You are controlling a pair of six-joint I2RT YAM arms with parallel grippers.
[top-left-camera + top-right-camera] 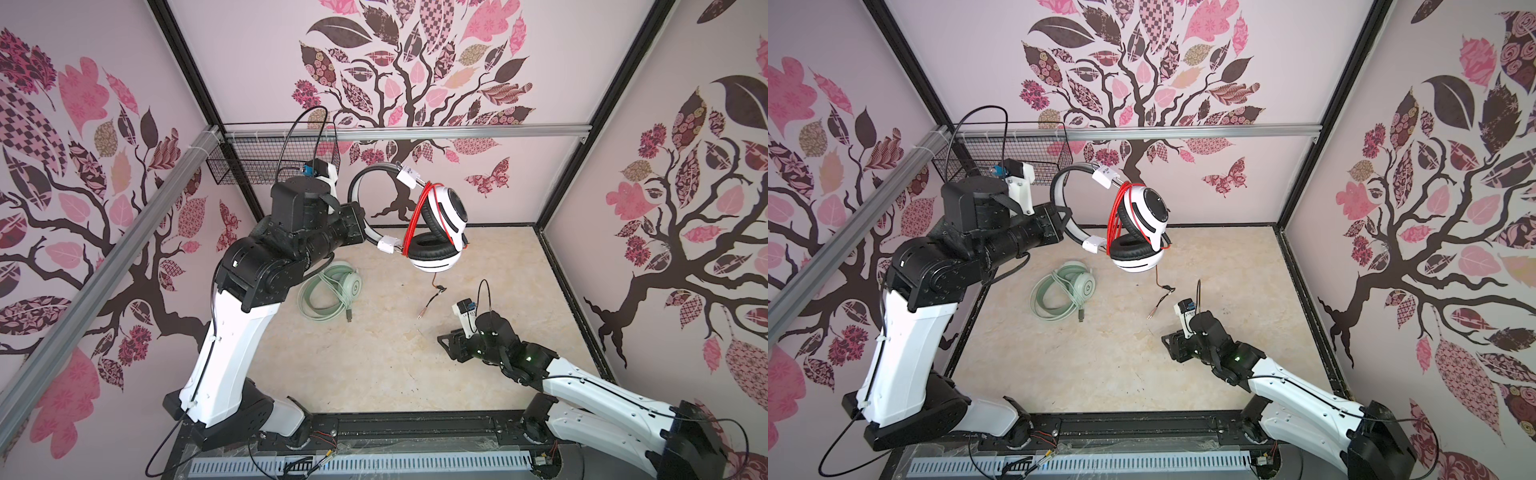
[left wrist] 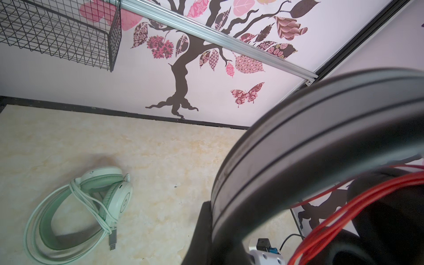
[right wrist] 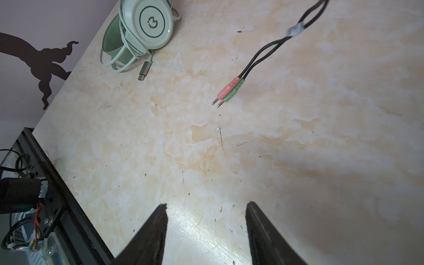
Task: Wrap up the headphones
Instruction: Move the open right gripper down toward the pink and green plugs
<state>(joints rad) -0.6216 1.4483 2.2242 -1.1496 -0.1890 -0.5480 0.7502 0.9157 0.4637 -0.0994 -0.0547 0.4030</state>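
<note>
Left tool [image 1: 362, 228]: I pinch the white-black headset [image 1: 441, 232] by its band, lifted; contact half hidden.
Right tool [image 3: 206, 205]: spread, empty; pink and green plugs ahead.
Mint headset [image 1: 352, 286]: near left edge.

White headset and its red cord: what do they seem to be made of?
White headset: the cups look like hard, glossy plastic, smooth with bright highlights. Its black ear pads look like soft, matte leatherette, puffed and rounded. Red cord: a flexible rubbery or braided sleeve that is wound around the headset; too fine to tell which.
</note>
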